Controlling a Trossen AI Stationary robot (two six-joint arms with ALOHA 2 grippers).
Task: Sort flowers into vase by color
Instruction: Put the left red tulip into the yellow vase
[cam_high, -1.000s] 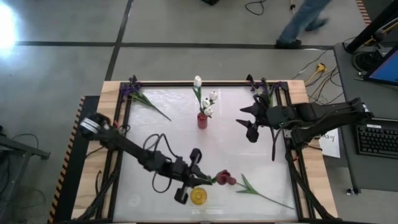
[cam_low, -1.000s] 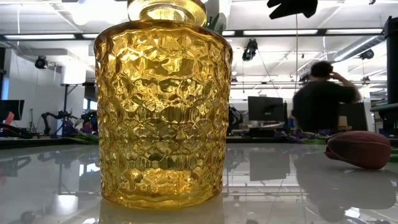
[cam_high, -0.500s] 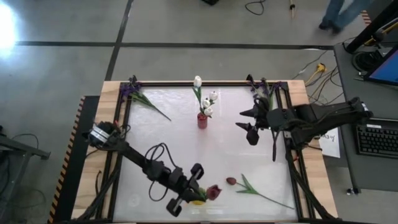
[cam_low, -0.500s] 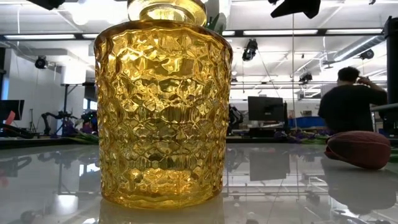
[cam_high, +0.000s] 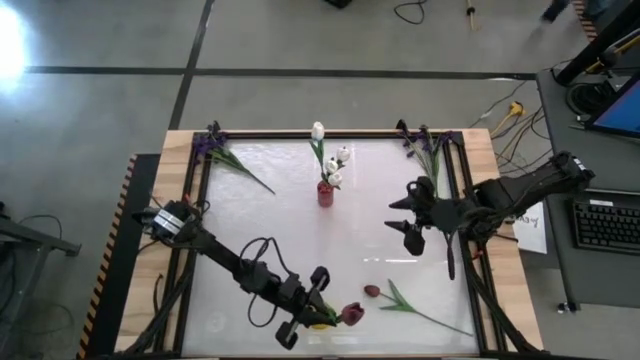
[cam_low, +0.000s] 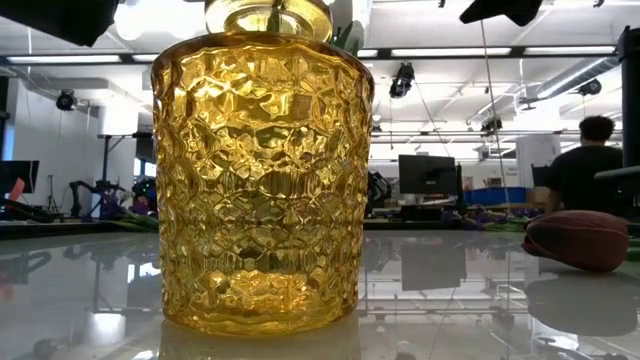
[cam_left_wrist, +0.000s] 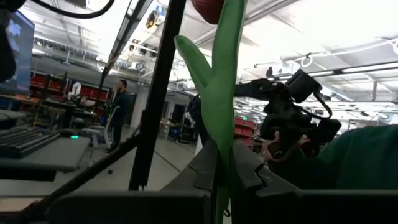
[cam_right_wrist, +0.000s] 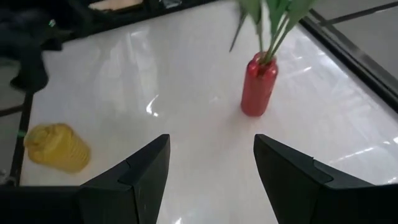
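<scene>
While the left pincer (cam_high: 305, 306) grips a dark red tulip (cam_high: 351, 315) over the yellow vase (cam_low: 262, 170) at the desk's near edge | keep stem vertical, lower centred through the neck | right pincer (cam_high: 411, 213) open, idle mid-desk.

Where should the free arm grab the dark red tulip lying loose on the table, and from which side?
Grip the dark red tulip along its green stem, just past the leaf, not on the bud. It lies flat, its stem running out toward the table's near right corner, so come straight down with the fingers straddling the stem. The right end effector is open and nearest.
</scene>
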